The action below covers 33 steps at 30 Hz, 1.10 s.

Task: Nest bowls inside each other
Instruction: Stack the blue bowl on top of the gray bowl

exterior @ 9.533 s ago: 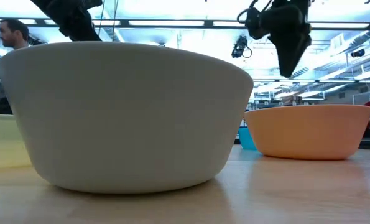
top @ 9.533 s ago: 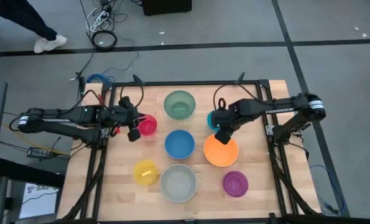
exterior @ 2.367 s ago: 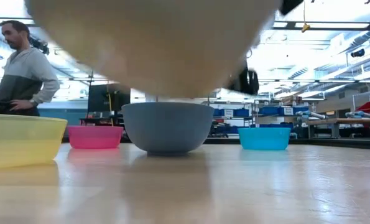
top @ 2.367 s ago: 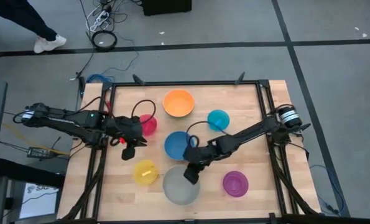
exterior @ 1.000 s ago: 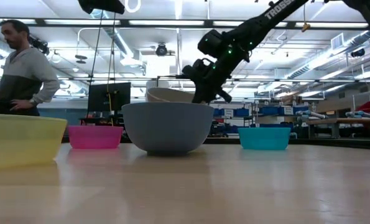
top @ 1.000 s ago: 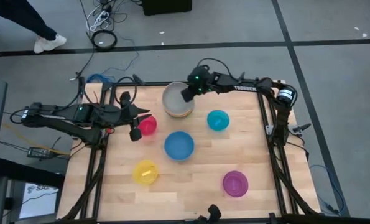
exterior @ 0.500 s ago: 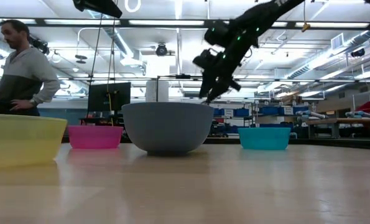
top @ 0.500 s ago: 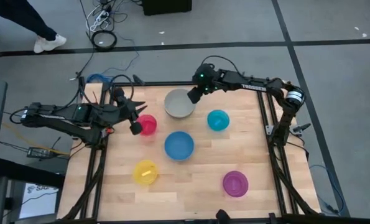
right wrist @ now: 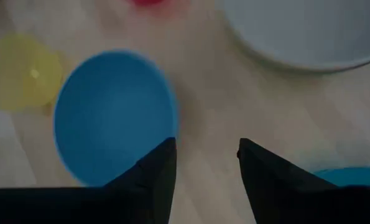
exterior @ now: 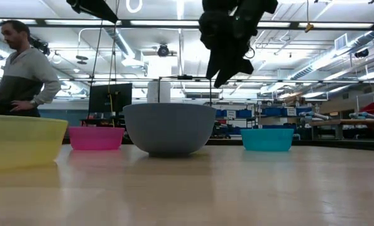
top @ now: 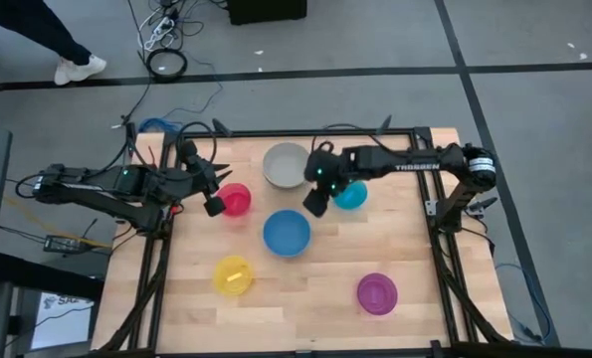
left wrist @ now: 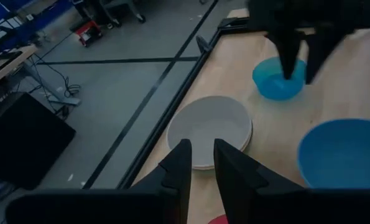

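Observation:
The grey-white bowl [top: 287,165] [left wrist: 209,130] stands near the middle of the table's far edge. The blue bowl [top: 287,232] [right wrist: 113,118] sits at the centre, with the teal bowl [top: 353,195] to its far right, pink [top: 236,199] to its left, yellow [top: 233,274] at the near left and purple [top: 376,293] at the near right. My right gripper [top: 316,204] [right wrist: 206,162] hangs open and holds nothing, above bare wood between the blue and teal bowls. My left gripper [top: 213,206] [left wrist: 202,155] hovers beside the pink bowl, a narrow gap between its fingers, nothing in it.
A black frame [top: 415,134] borders the table top. A broad strip of bare wood runs along the near edge between the yellow and purple bowls. A person [exterior: 20,69] stands in the room beyond the table's left side.
My right gripper set the grey-white bowl into the orange one at the far edge and let go of it. It then rose and swung toward the table's centre, ending above the gap between the blue and teal bowls. The grey-white bowl stays where it was put.

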### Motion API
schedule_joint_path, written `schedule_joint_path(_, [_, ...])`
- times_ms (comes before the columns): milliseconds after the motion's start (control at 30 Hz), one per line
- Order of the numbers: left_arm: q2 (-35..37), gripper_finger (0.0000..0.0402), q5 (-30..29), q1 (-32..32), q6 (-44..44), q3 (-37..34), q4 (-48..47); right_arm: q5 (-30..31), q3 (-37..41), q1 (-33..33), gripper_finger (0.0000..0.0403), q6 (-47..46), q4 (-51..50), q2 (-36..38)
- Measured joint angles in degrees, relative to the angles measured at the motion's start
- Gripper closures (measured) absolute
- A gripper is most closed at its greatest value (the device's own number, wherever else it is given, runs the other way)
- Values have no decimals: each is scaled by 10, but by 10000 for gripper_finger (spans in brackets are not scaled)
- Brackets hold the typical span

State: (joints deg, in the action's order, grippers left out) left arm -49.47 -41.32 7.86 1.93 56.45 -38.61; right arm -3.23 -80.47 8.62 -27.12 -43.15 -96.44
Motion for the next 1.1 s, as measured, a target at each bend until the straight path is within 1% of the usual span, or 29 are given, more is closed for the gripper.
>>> schedule_joint_path(267, [0,326,0,0,6,0,8,-11,0,-4,241,25,-16,-27])
schedule_joint_path(567, [0,326,0,-16,-1,0,25,-16,0,-27,241,28,14,-79])
schedule_joint_path(833, [0,326,0,-16,-2,-5,24,-39,0,-40,241,23,49,-102])
schedule_joint_path(900, [-1,326,0,-16,-2,-5,23,-38,0,-41,241,23,42,-105])
schedule_joint_path(1100, [0,326,0,-16,-2,-5,29,-35,0,-44,243,26,65,-137])
